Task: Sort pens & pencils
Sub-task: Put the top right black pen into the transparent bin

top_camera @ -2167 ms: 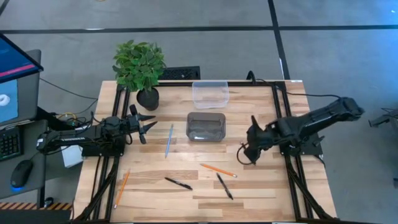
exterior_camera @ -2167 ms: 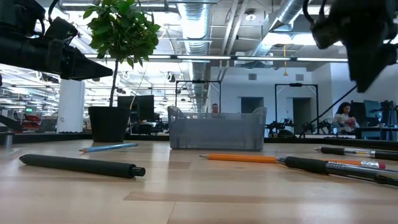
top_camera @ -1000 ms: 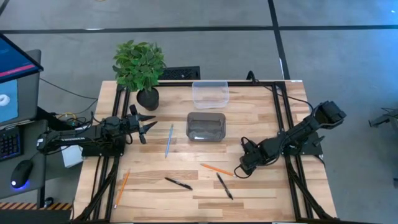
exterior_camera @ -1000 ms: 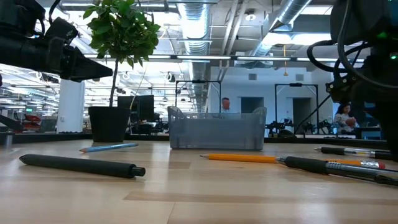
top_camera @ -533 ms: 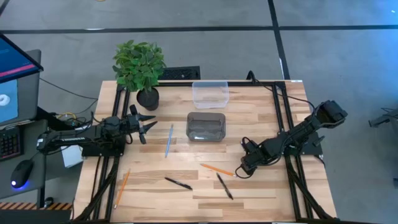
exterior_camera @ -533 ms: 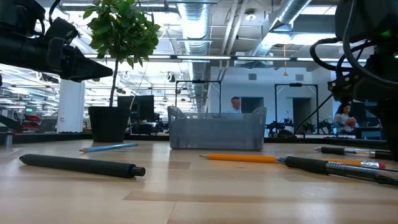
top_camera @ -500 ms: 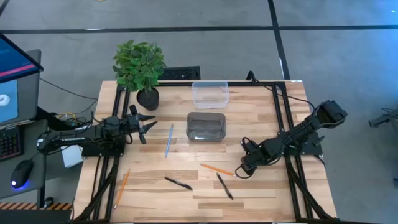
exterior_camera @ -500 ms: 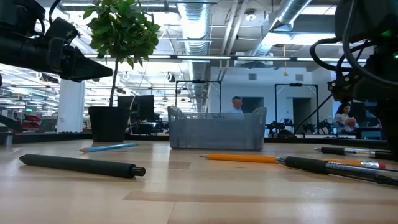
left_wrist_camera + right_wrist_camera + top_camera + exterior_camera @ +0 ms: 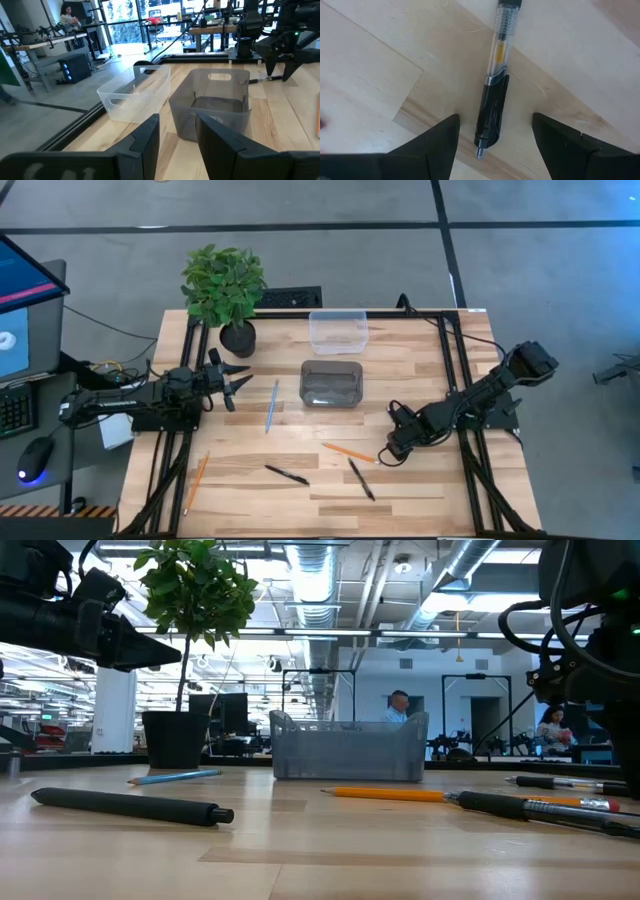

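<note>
No legible text, labels, brands, numbers or signs on anything.

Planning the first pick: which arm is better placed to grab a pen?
Right. The right end effector is low over the table, its open fingers straddling a pen. The left end effector waits by the table's left edge, with only the blue pencil near it.

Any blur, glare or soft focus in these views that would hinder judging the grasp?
Right wrist view: the pen between the right gripper fingers is sharp; a blurred patch sits at one edge. Low view: backlit, arms read as silhouettes, the nearest pen slightly soft. High view: evenly lit, pencils tiny.
</note>
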Controlling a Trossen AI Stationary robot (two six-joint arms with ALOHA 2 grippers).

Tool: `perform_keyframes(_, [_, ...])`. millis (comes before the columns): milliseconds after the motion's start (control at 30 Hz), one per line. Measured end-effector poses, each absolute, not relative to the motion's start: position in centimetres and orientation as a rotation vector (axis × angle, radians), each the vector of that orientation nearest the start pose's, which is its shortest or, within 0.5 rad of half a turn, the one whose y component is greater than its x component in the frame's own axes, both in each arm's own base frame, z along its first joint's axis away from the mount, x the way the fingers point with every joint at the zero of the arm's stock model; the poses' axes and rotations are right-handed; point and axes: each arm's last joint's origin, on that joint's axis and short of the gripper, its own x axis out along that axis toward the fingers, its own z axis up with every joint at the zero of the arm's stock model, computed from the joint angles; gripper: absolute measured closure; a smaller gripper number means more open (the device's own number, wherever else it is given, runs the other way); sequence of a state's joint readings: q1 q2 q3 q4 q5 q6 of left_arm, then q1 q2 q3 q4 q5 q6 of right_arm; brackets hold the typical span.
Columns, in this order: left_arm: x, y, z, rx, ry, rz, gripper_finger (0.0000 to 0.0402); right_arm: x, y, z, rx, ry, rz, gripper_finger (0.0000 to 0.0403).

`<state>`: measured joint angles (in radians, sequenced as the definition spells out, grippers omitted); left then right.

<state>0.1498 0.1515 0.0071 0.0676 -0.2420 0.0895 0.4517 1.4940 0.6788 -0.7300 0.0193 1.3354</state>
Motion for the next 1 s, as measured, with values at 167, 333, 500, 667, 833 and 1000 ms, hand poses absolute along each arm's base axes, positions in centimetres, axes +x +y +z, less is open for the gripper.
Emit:
perform_keyframes(167, [10.34,2.27,16.00,0.091,0.095,0.388,0.0284,19.28,9.31,13.30,0.701,1.434,-0.676,0.0150])
perform_keyframes(333, [10.35,2.27,16.00,0.091,0.095,0.388,0.0284,19.28,9.30,13.30,0.702,1.434,-0.676,0.0202])
perform_keyframes(500, [10.35,2.26,16.00,0.091,0.095,0.388,0.0284,19.29,9.30,13.30,0.703,1.434,-0.676,0.0257])
perform_keyframes(667, [10.35,2.26,16.00,0.091,0.095,0.388,0.0284,19.30,9.31,13.30,0.705,1.436,-0.674,0.0289])
perform_keyframes(833, [10.35,2.27,15.99,0.092,0.095,0.388,0.0284,19.30,9.32,13.30,0.705,1.437,-0.674,0.0298])
perform_keyframes(1000, [10.35,2.26,16.00,0.091,0.095,0.388,0.0284,19.30,9.32,13.31,0.706,1.438,-0.673,0.0304])
